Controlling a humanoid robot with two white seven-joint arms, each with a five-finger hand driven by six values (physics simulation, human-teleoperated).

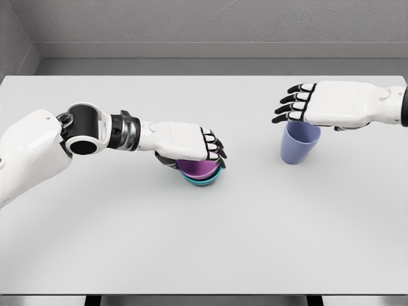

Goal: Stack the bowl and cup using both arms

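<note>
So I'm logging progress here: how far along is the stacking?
Done: the purple bowl already sits in the teal bowl. In hand: the left hand covers that pair, fingers curled over the rim. The right hand is above the blue cup, fingers extended. Left: the cup stands apart, not stacked.

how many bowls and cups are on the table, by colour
purple bowl: 1, under the left hand, nested in the teal one
teal bowl: 1
blue cup: 1, below the right hand
total: 3
</note>
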